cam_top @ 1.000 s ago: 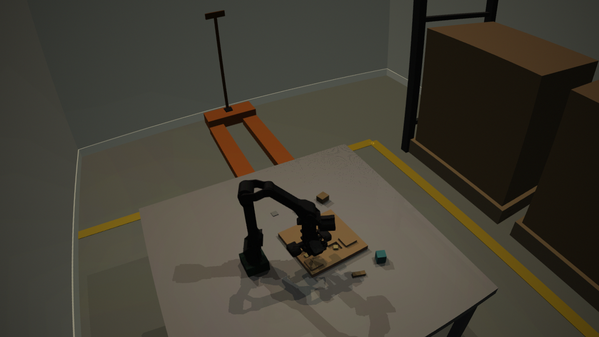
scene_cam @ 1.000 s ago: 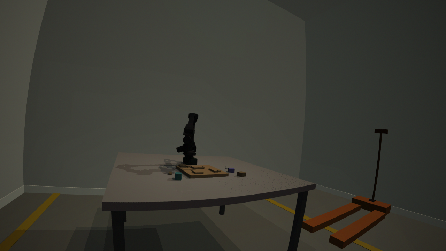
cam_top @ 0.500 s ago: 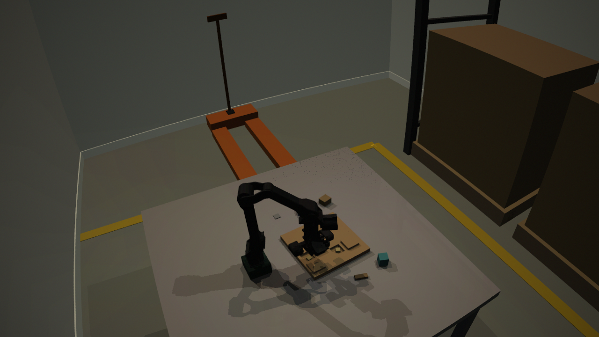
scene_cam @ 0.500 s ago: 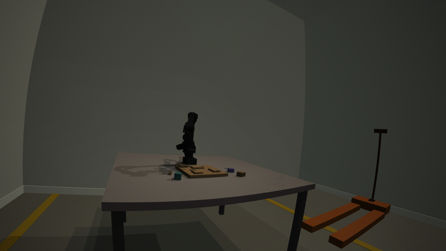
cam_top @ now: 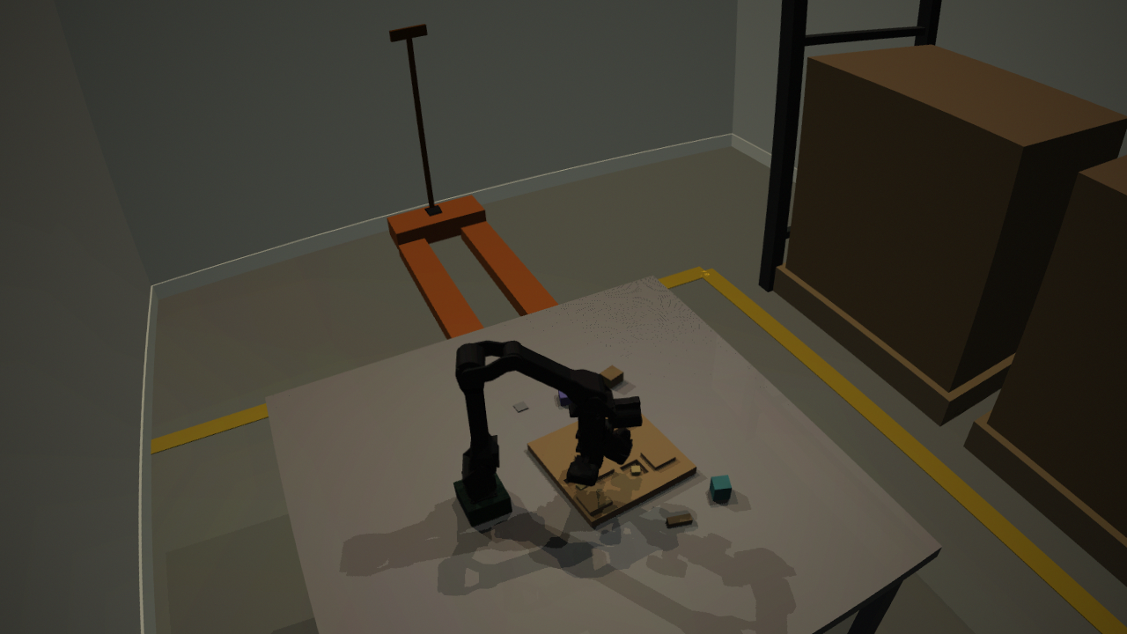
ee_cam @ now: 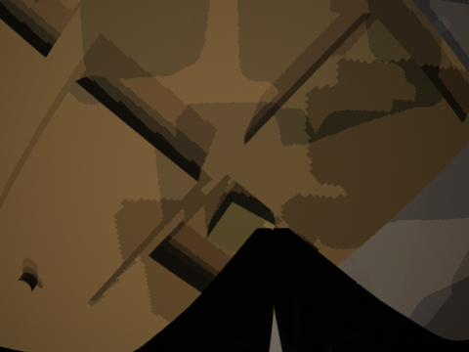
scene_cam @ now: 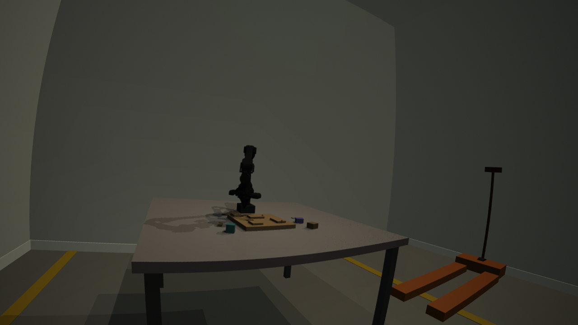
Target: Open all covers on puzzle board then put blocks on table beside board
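The wooden puzzle board [cam_top: 551, 445] [scene_cam: 270, 227] [ee_cam: 220, 88] lies in front of the arm's base. A raised cover [cam_top: 659, 457] [scene_cam: 255, 223] lies near its far right side, with an open well beside it. A yellow block [cam_top: 636, 469] sits in that well. In the wrist view a yellowish block [ee_cam: 229, 229] sits in a well, partly hidden by my fingers. My gripper [ee_cam: 272, 243] is shut and empty, pointing down over the board, its tips in front of that block in the wrist view. The arm hides part of the board in the top view.
A teal cube [cam_top: 720, 488] [scene_cam: 230, 228] and a small brown block [cam_top: 679, 520] [scene_cam: 219, 224] lie on one side of the board. A purple block [cam_top: 562, 398] [scene_cam: 299, 220], a tan block [cam_top: 612, 374] [scene_cam: 312, 225] and a flat grey piece [cam_top: 520, 407] lie on the other.
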Tool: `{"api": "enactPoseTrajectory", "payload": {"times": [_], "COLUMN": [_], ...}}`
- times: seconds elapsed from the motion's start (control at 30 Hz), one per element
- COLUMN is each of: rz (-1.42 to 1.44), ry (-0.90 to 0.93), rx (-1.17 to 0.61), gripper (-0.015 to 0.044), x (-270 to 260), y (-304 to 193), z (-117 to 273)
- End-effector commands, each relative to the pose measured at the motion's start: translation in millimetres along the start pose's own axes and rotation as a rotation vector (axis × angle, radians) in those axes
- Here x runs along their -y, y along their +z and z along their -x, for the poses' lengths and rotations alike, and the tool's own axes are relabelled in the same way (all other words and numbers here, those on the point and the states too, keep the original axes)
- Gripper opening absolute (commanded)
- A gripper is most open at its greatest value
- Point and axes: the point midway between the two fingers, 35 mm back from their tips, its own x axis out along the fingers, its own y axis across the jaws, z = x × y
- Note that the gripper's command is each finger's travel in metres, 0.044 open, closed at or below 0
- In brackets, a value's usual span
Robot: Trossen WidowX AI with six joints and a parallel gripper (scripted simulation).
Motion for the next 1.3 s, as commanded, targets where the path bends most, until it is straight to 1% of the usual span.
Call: {"api": "enactPoseTrajectory", "payload": {"times": [0.0,0.83,0.9,1.27], "rz": [0.923,2.333,2.388,2.391], "ry": [-0.004,-0.028,-0.030,-0.030], "rx": [0.024,0.028,0.028,0.028], "gripper": [0.0000,0.0000,0.0000,0.0000], "x": [-30.4,-76.5,-77.8,-77.8], "y": [17.7,31.1,31.3,31.3], "z": [10.7,16.2,16.3,16.3]}}
